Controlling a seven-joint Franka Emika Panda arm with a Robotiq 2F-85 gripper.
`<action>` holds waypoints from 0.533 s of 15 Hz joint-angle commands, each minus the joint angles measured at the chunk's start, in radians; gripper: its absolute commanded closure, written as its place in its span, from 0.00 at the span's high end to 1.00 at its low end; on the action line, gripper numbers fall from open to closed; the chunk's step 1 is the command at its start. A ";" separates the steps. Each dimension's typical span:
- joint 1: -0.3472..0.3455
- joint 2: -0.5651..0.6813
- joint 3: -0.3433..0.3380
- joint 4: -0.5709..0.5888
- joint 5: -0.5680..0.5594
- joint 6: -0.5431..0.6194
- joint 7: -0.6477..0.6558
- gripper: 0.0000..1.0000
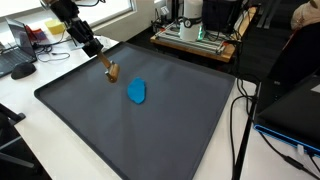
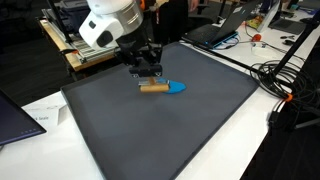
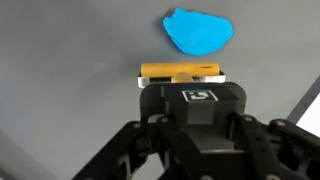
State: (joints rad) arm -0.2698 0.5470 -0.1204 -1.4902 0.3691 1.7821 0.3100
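Note:
A short tan wooden roller (image 3: 180, 71) lies crosswise at the tips of my gripper (image 3: 180, 84), whose jaws are shut on it. In both exterior views the gripper (image 1: 97, 50) (image 2: 147, 72) reaches down over the dark grey mat (image 1: 150, 130) (image 2: 170, 130) with the roller well above its surface. A crumpled blue lump (image 3: 198, 31) (image 1: 138, 92) (image 2: 176, 87) lies on the mat below the roller; in an exterior view the two seem to touch. The gripper's body hides the fingertips in the wrist view.
The mat covers most of a white table (image 1: 30, 110). A laptop (image 1: 15, 45) stands beyond one edge and a black laptop (image 1: 295, 110) with cables (image 1: 240, 130) past another. An equipment rack (image 1: 200, 35) is at the back. Cables (image 2: 285, 75) and a sheet of paper (image 2: 40, 115) lie off the mat.

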 commanded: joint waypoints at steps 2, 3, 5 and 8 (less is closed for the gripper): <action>-0.057 0.053 0.023 0.061 0.064 -0.066 -0.178 0.22; -0.064 0.054 0.024 0.055 0.064 -0.068 -0.216 0.22; -0.078 0.041 0.029 0.022 0.067 -0.053 -0.303 0.22; -0.107 0.022 0.036 -0.014 0.086 -0.041 -0.423 0.22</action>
State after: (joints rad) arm -0.3332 0.5991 -0.1049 -1.4721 0.4060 1.7549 0.0013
